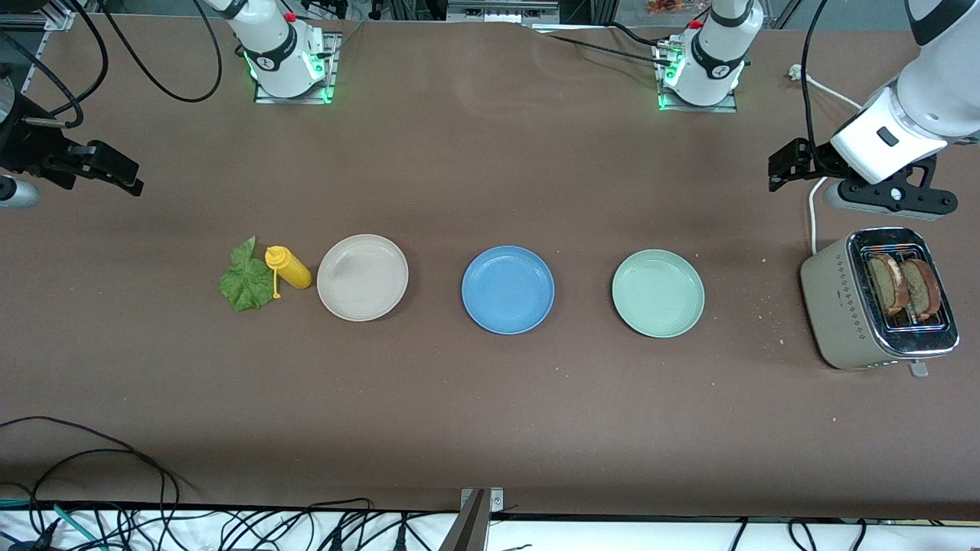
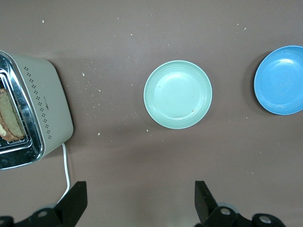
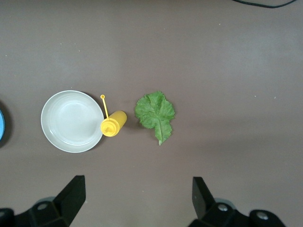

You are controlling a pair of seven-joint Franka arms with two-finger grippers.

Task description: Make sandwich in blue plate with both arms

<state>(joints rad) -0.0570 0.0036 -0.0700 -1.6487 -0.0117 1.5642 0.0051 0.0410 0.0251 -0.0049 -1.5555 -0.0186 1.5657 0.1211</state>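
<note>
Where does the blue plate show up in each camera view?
Front view: blue plate, middle of three plates.
Left wrist view: cut off by the picture's edge, beside the pale green plate.
Right wrist view: only a sliver, beside the beige plate.
Shared landmark: the blue plate itself.

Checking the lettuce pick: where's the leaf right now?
The lettuce leaf lies flat on the table toward the right arm's end, near the yellow bottle, which lies between it and the beige plate.

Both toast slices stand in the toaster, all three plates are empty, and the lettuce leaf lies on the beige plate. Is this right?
Not quite. The front view shows the lettuce leaf on the table beside the yellow bottle, not on the beige plate. The rest is right.
</note>
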